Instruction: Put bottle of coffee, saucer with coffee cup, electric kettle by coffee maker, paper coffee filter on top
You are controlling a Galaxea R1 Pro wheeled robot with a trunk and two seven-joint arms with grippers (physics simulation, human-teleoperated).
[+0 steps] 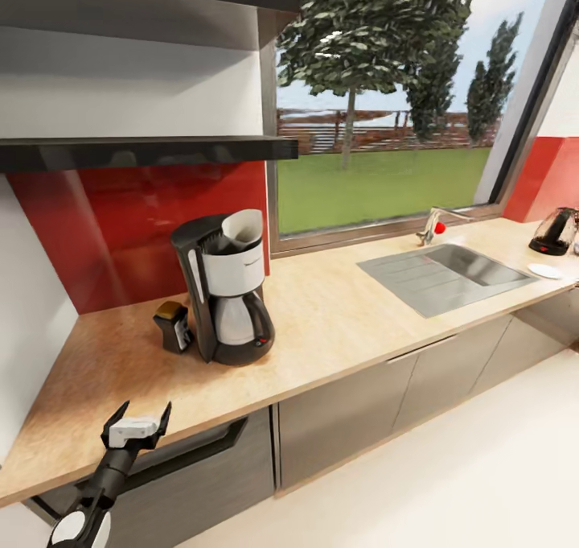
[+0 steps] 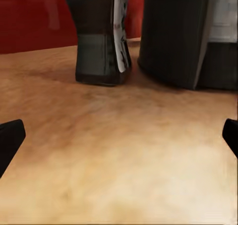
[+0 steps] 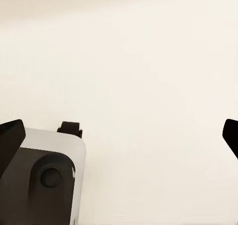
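1. The countertop runs from the corner by the red backsplash past the sink; the left gripper hangs over its near edge, fingers spread wide and holding nothing.
2. The coffee maker stands on the counter ahead of the left gripper and a little to its right, with a paper coffee filter already sitting in its top. Those two parts of the task look done.
3. The bottle of coffee stands just beside the coffee maker, almost straight ahead of the open left gripper; in the left wrist view it is upright beyond the fingertips, well clear of them. That part looks done too.
4. The electric kettle sits at the far end of the counter, well away to the gripper's right beyond the sink. It is not yet moved.
5. The saucer lies near the kettle, equally far off. I cannot make out a coffee cup.
6. The right gripper points at pale floor, fingers apart and empty.
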